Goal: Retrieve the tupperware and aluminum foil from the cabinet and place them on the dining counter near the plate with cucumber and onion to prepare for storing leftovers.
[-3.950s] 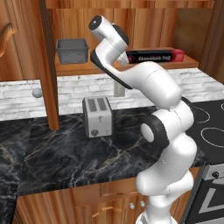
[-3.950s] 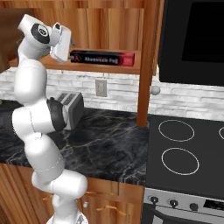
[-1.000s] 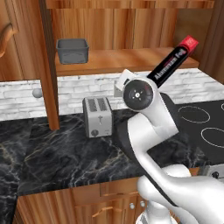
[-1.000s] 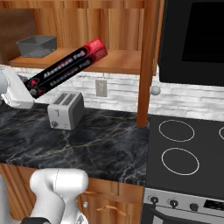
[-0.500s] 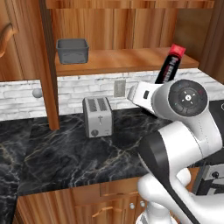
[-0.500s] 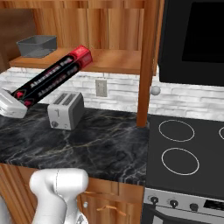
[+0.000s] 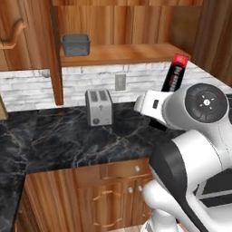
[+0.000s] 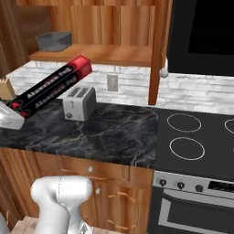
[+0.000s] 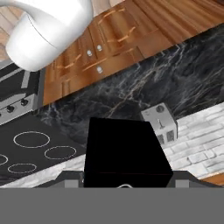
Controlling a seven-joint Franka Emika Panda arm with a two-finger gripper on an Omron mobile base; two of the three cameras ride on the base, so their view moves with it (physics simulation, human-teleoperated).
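The gripper (image 8: 10, 115) is clamped on the lower end of the aluminum foil (image 8: 52, 89), which slants up in the free air above the black worktop (image 8: 105, 130), beside the toaster (image 8: 79, 103) but not touching it. The tupperware (image 7: 75, 44) sits on the shelf of the cabinet (image 7: 122, 53), at its left edge.

The aluminum foil (image 9: 124, 151) hides the end effector's fingertips; its lower end is cut off.
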